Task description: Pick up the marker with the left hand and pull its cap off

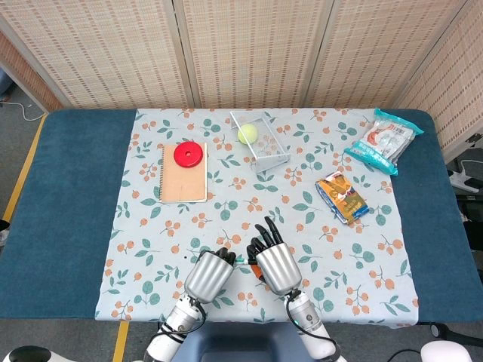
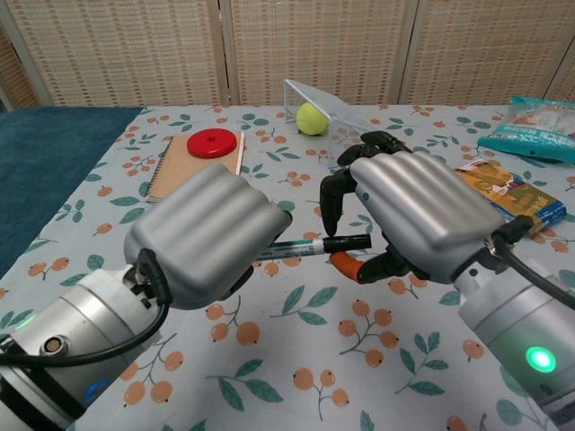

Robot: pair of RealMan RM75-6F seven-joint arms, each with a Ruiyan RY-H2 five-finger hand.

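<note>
You are gripping the marker (image 2: 296, 248) in your curled left hand (image 2: 207, 235); its cap (image 2: 349, 242) is sitting under your right hand (image 2: 409, 220), whose fingers are closing but not clearly gripping. Pinch it, then pull apart.

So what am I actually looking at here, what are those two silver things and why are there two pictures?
They are a robot's two mechanical hands, steered remotely by a person. One picture looks down from the robot's head, the other looks forward from its chest.

The left hand grips a marker, whose black cap end sticks out toward the right hand. That hand's dark fingers curl just above the cap; whether they touch it is hard to tell.

On the flowered tablecloth lie a notebook with a red disc on it, a clear box holding a tennis ball, and two snack packets.
</note>
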